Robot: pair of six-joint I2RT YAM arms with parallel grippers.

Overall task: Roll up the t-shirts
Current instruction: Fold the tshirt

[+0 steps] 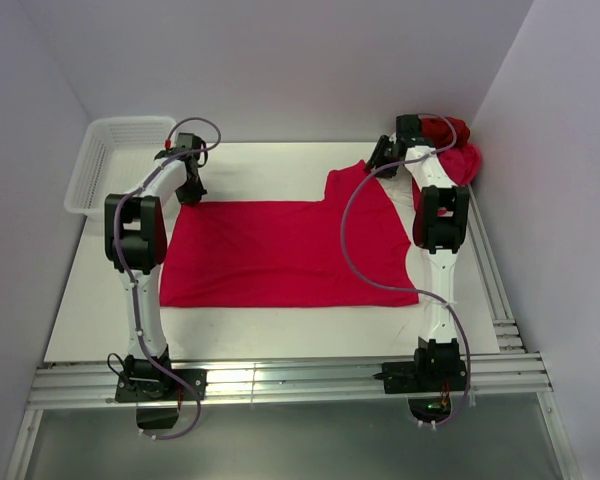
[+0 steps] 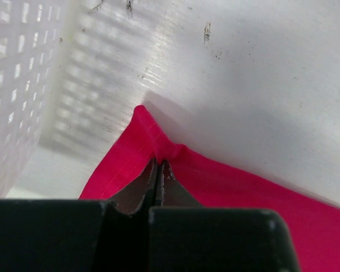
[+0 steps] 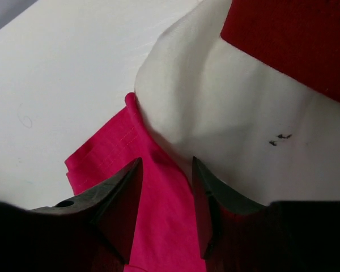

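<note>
A bright crimson t-shirt (image 1: 280,250) lies spread flat across the middle of the white desk (image 1: 260,335). Its hem is toward the left arm and its sleeve and shoulder are toward the right arm.

Your left end effector (image 2: 160,164) is closed on a small pinch of the shirt's far left corner, just beside the white mesh basket (image 1: 100,160). The cloth puckers into a little peak at the tips.

Your right end effector (image 3: 167,167) hangs with its jaws apart over the far right edge of the same shirt. Crimson cloth shows between the tips, but nothing is gripped. Just beside that edge lies cream cloth (image 3: 226,124), with a dark red shirt (image 3: 294,39) beyond it toward the far right corner.

Expect the shirt to be light, thin and limp. It will likely sag, fold and stretch wherever it is unsupported, and it will not hold a shape by itself. It is not fragile, and the weave looks grippy enough for a pinch to hold.

Take hold at the hemmed edges and corners, where doubled cloth gives the jaws more to bite. On the right, close on crimson alone, because the cream cloth sits near enough to be caught by mistake.
</note>
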